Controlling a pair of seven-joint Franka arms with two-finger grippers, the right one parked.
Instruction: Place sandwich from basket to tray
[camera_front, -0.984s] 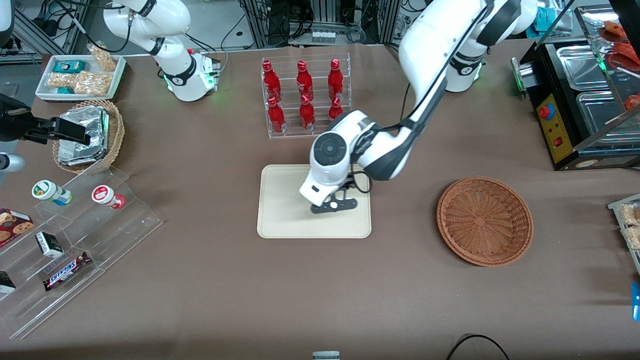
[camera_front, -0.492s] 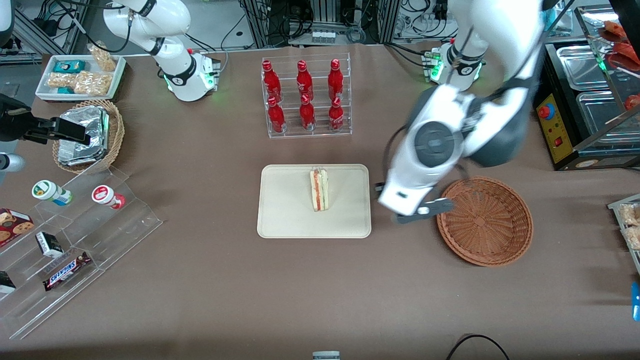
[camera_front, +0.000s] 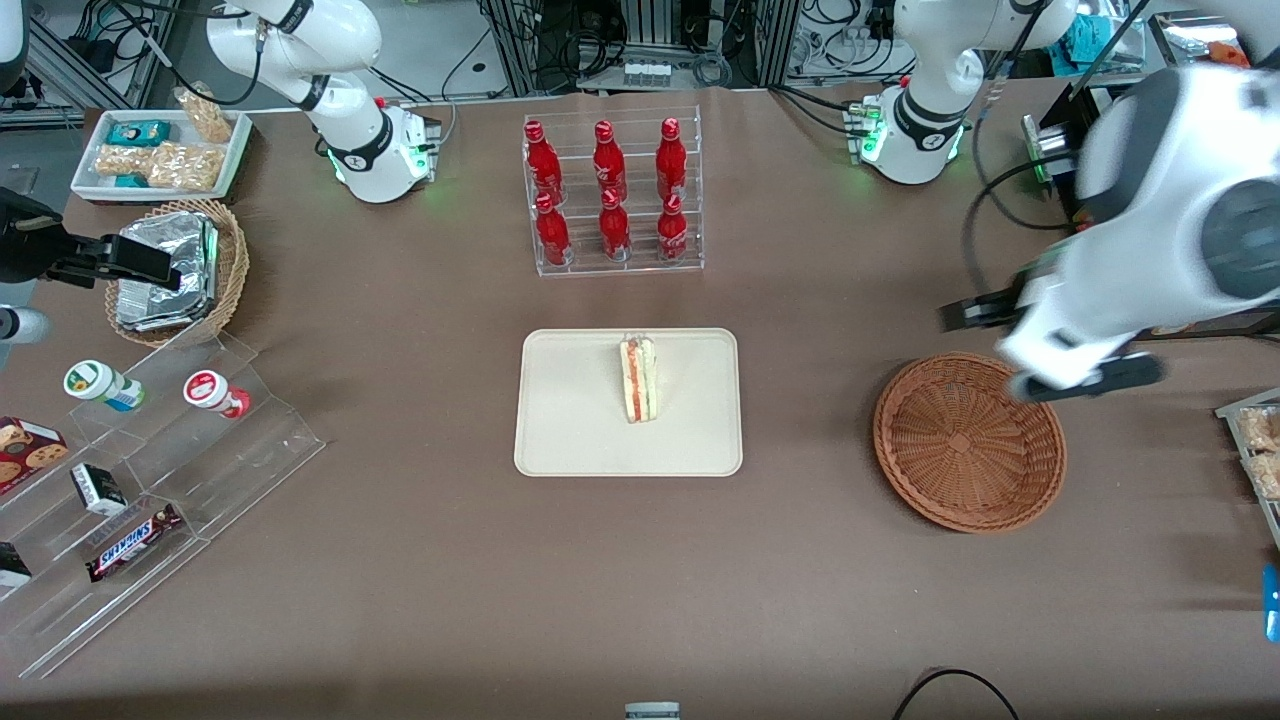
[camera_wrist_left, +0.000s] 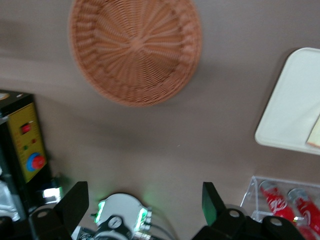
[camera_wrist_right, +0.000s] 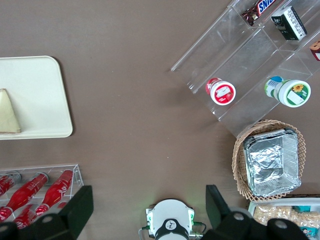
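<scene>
The sandwich (camera_front: 638, 380), a white wedge with a pink-red filling stripe, lies on the cream tray (camera_front: 560, 425) at the table's middle. It also shows on the tray (camera_wrist_right: 35, 90) in the right wrist view (camera_wrist_right: 7, 119). The reddish-brown wicker basket (camera_front: 968, 440) stands empty toward the working arm's end. My left gripper (camera_front: 975, 313) hangs in the air over the basket's rim that is farther from the front camera. It is open and empty. The left wrist view shows its spread fingers (camera_wrist_left: 75, 206), the basket (camera_wrist_left: 135, 45) and a corner of the tray (camera_wrist_left: 295, 100).
A clear rack of red bottles (camera_front: 610, 195) stands farther from the front camera than the tray. A black food warmer (camera_front: 1150, 200) stands close beside the working arm. A tan basket with foil packets (camera_front: 170, 270) and clear snack steps (camera_front: 150, 470) lie toward the parked arm's end.
A second ago the gripper was down on the tray. It let go of the sandwich there, then rose and swung over the basket toward the working arm's end.
</scene>
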